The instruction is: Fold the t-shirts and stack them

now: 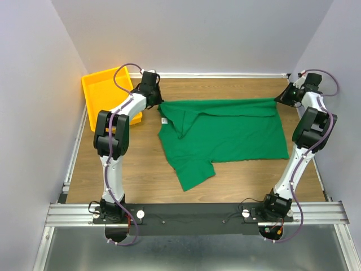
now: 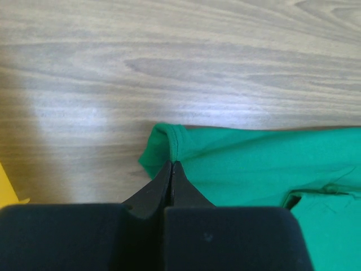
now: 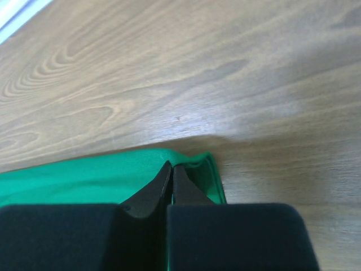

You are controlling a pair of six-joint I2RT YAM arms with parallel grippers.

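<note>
The dark green t-shirt (image 1: 225, 132) lies across the middle of the wooden table, partly folded, with one sleeve (image 1: 194, 172) sticking out toward the near edge and a small white tag (image 1: 164, 120) at its left. My left gripper (image 1: 159, 103) is shut on the shirt's far left corner; in the left wrist view its tips (image 2: 171, 164) pinch the green hem (image 2: 169, 138). At the far right corner my right gripper (image 1: 277, 99) is also shut, and in the right wrist view green cloth (image 3: 84, 178) shows between its closed tips (image 3: 172, 165).
A yellow tray (image 1: 104, 90) stands at the back left, just beside the left arm's wrist; a sliver of it (image 2: 7, 189) shows in the left wrist view. Grey walls close in the table at the back and on both sides.
</note>
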